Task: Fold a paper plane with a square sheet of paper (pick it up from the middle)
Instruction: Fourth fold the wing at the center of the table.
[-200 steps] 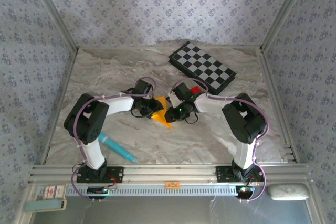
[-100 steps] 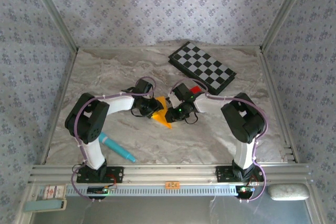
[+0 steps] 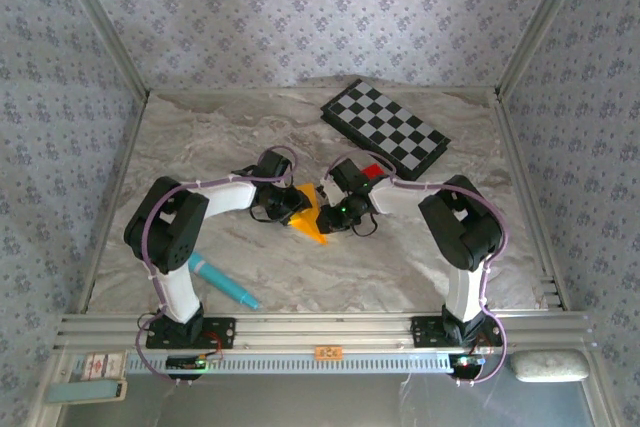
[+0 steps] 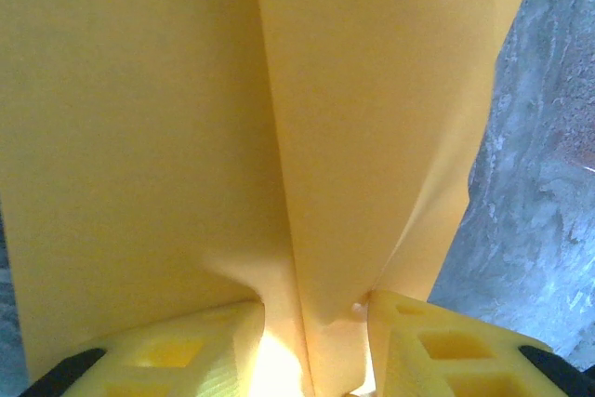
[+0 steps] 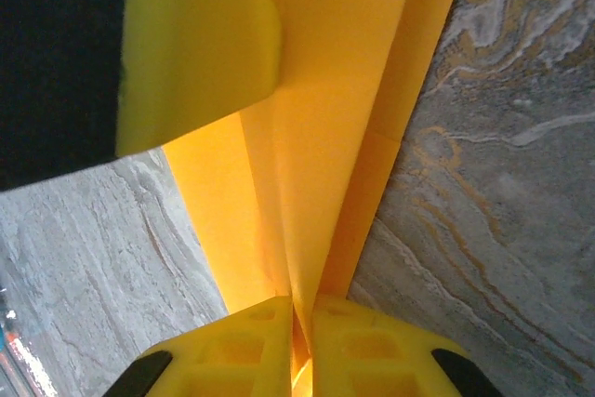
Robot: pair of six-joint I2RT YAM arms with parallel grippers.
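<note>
The narrow, pointed, creased orange-yellow paper plane [image 3: 311,220] sits on the marbled grey table [image 3: 200,147], on the near left of the black-and-white checkerboard [image 3: 385,130], well apart from it. The right gripper [image 5: 299,309] is clamped tight on its centre fold. The left gripper [image 4: 314,309] is around a thicker raised fold, jaws partly apart. A small red block [image 3: 372,171] lies just beside the checkerboard's near edge.

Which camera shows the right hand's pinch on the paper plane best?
Right wrist: the right hand pinches the paper plane along its centre crease, close up. The left wrist view shows the same paper's fold sitting between the fingertips of the left hand. The top view gives a small orange wedge between the arms.
</note>
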